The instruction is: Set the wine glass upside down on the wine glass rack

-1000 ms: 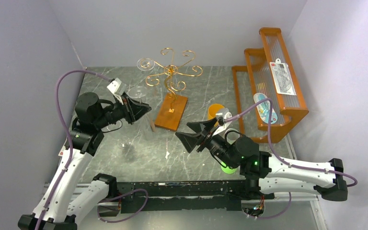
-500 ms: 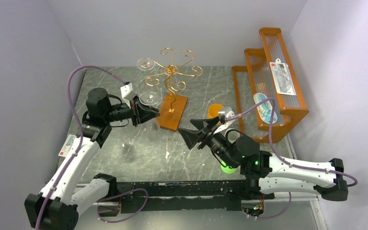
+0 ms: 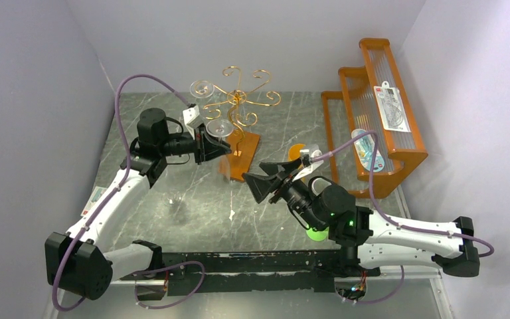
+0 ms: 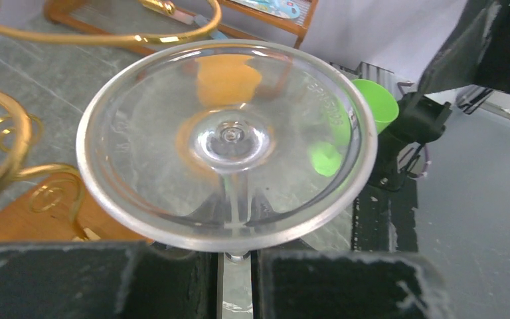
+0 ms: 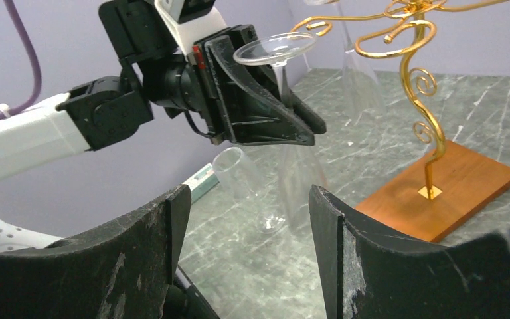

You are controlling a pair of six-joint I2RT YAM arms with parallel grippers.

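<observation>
Left wrist: inverted wine glass (image 4: 229, 143) stem pinched inside left end effector (image 4: 237, 276).

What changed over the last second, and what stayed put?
The left gripper, shut on the wine glass by its stem, foot up, swung right toward the wine glass rack. Nothing was released. The right gripper stayed open, barely shifting; rack and orange shelf unmoved.

Close beside wine glass (image 4: 228, 143): wine glass rack (image 5: 451, 194) scrolls

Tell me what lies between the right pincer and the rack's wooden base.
Just bare tabletop between right pincer and wooden base, clearest from the top view.
</observation>
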